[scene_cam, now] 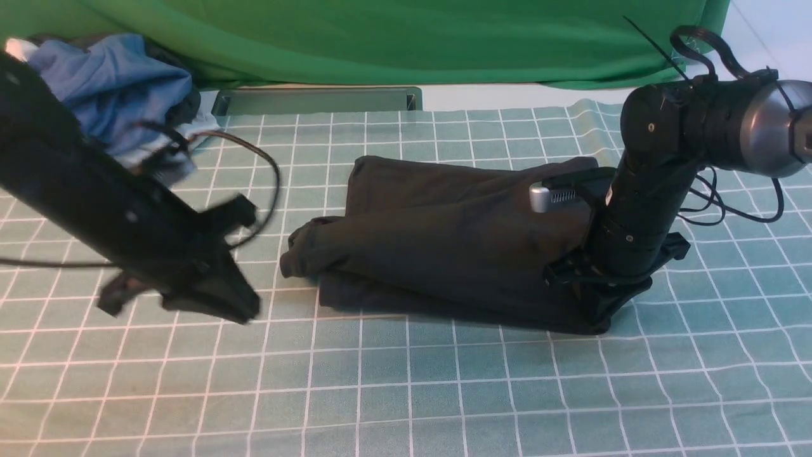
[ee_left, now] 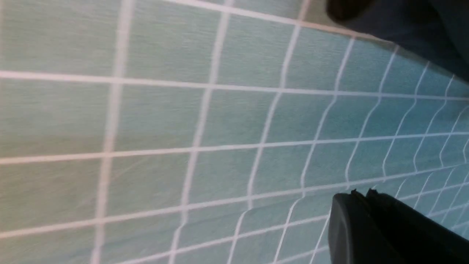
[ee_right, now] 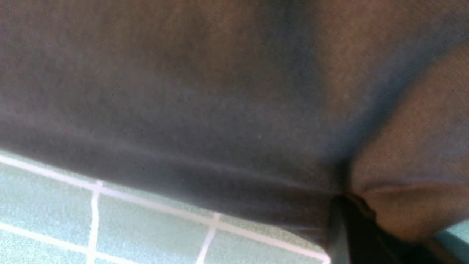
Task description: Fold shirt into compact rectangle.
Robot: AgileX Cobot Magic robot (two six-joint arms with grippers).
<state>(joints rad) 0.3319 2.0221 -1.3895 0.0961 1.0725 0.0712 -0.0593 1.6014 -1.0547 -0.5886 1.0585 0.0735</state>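
The black shirt [scene_cam: 444, 235] lies folded into a long band across the middle of the checked cloth, its left end bunched. At the shirt's right end my right gripper [scene_cam: 599, 308] points down, its fingers buried in the fabric. In the right wrist view the gripper [ee_right: 348, 200] is shut on a pinched fold of shirt [ee_right: 220, 91]. Left of the shirt, my left gripper [scene_cam: 244, 311] hangs blurred above the cloth, apart from it. It is shut and holds nothing [ee_left: 361, 192]; a corner of the shirt [ee_left: 421, 25] shows in the left wrist view.
A heap of blue and white garments [scene_cam: 114, 82] sits at the back left. The green backdrop [scene_cam: 380, 38] hangs behind, with a grey metal channel [scene_cam: 317, 100] at its foot. The teal gridded tablecloth [scene_cam: 406, 393] covers the table, and a black cable [scene_cam: 266, 158] loops off the left arm.
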